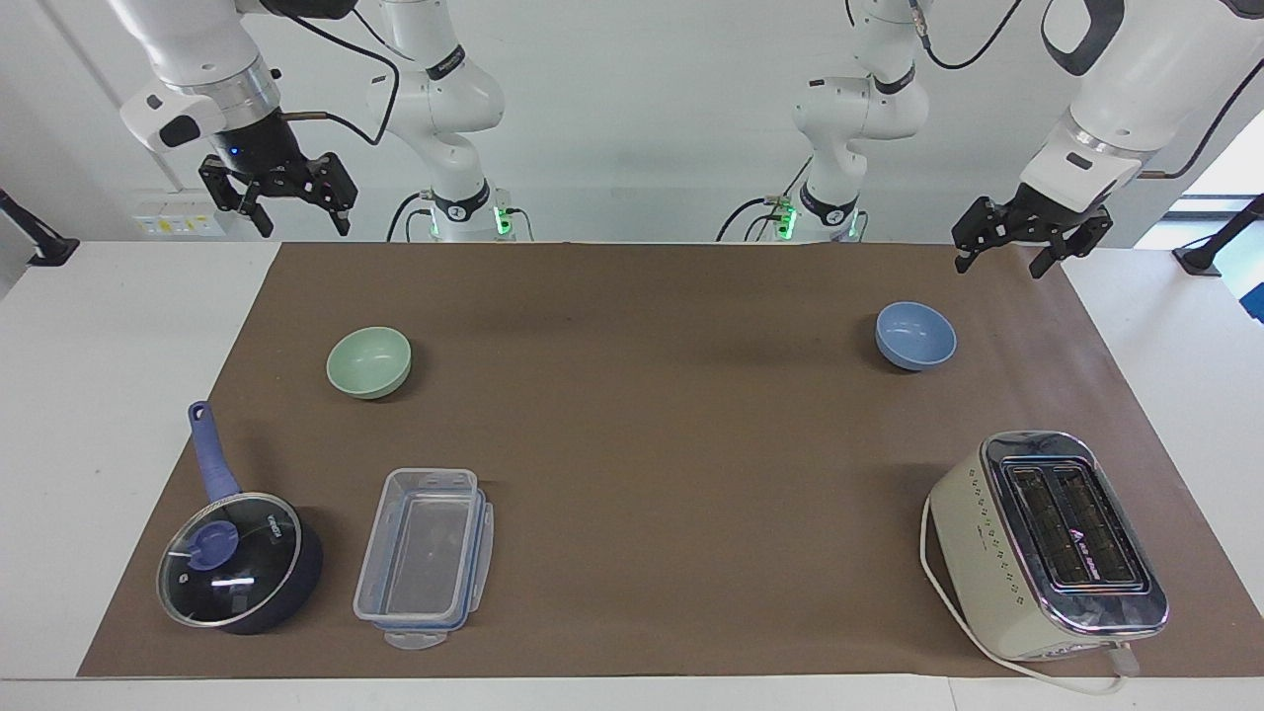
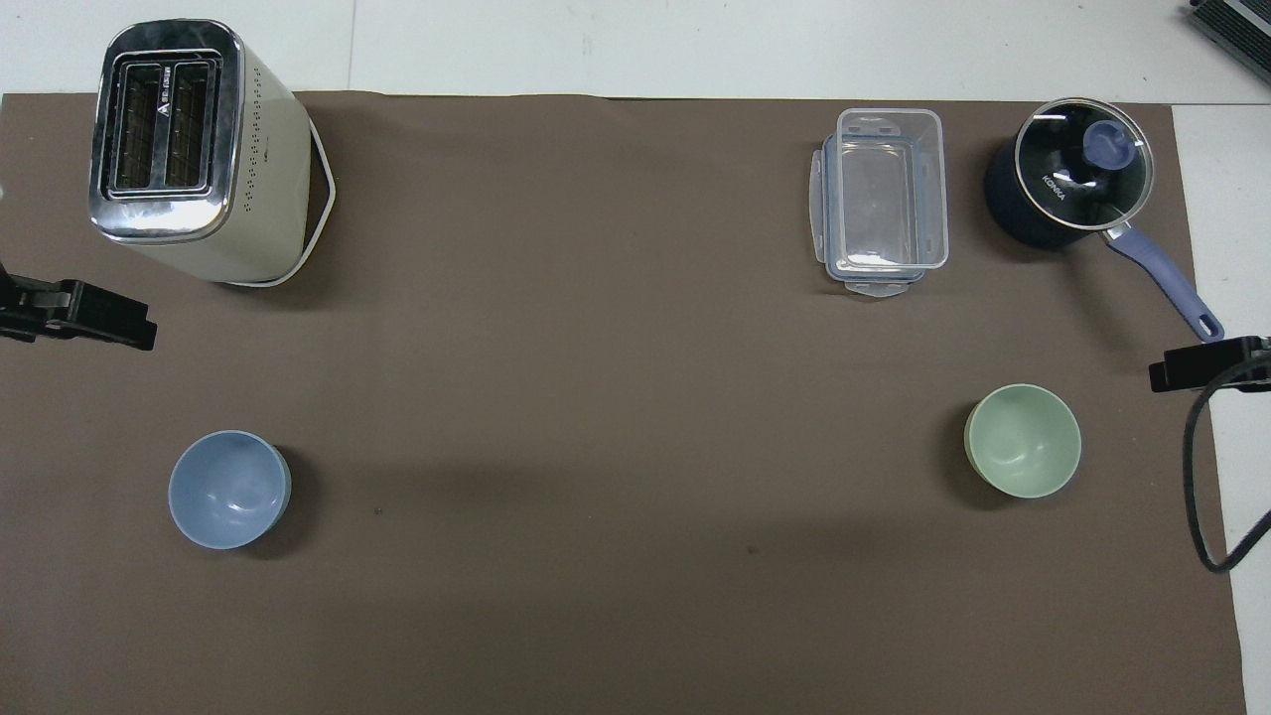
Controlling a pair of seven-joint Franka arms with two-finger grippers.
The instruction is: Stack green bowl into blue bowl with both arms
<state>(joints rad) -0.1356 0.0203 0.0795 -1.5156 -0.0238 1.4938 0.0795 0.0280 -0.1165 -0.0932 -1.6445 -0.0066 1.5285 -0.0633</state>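
Observation:
The green bowl (image 1: 368,361) stands upright and empty on the brown mat toward the right arm's end; it also shows in the overhead view (image 2: 1023,440). The blue bowl (image 1: 915,336) stands upright and empty toward the left arm's end, also in the overhead view (image 2: 229,489). My right gripper (image 1: 301,222) hangs open and empty in the air over the mat's right edge, apart from the green bowl; its tip shows in the overhead view (image 2: 1206,364). My left gripper (image 1: 999,265) hangs open and empty over the mat's left edge, between the toaster and the blue bowl; overhead (image 2: 79,313).
A cream toaster (image 1: 1049,541) stands farther from the robots than the blue bowl. A clear plastic container (image 1: 425,556) and a dark blue saucepan with glass lid (image 1: 237,561) stand farther out than the green bowl. A black cable (image 2: 1201,477) hangs by the right gripper.

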